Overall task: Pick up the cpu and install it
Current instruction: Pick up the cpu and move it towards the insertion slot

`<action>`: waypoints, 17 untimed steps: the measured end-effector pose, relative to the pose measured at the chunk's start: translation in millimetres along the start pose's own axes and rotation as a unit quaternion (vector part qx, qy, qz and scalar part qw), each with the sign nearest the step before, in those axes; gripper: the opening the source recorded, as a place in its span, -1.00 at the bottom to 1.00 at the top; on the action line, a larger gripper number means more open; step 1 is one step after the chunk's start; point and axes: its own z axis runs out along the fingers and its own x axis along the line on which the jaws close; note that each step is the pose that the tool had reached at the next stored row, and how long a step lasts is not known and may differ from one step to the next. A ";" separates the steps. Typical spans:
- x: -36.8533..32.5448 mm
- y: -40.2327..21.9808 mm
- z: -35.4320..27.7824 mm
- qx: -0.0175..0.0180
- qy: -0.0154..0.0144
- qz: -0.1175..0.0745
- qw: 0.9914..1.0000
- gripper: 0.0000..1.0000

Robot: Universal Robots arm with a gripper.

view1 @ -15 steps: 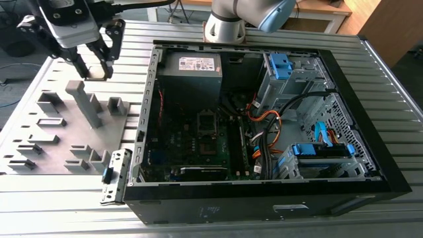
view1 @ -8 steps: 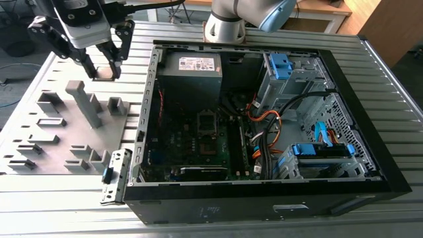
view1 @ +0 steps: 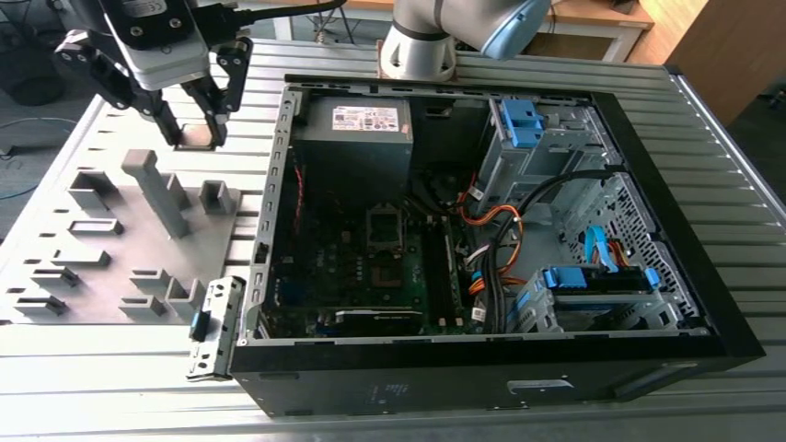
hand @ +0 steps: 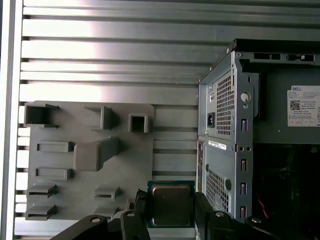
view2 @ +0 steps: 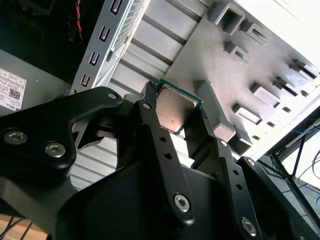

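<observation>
Cpu (hand: 171, 205) is seen pinched by two opposite edges between the black fingers (hand: 202, 212) of the gripper (hand: 170, 208), its pale metal face turned toward the camera in the first wrist view. In the second wrist view the same chip (view2: 175, 107) is shown clamped at the fingertips (view2: 150, 107), with its green rim exposed beyond them. Past the fingertips, a grey fixture plate (hand: 135, 160) with upright blocks is laid on a slatted metal table (hand: 110, 50); the chip does not touch the plate. To one side of the fingers stands the open computer case (hand: 235, 130). In the exterior view the gripper (view1: 193, 138) is seen over the plate's far edge (view1: 110, 267), just beside the case wall (view1: 285, 166), with the chip (view1: 194, 136) held between the fingers.
</observation>
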 end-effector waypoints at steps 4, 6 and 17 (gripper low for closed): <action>-0.9 0.0 0.0 0.000 0.000 0.000 1.000 -0.06; -1.3 0.0 0.0 0.000 0.000 0.000 1.000 -0.06; -6.4 0.0 0.1 0.000 0.000 0.000 1.000 -0.06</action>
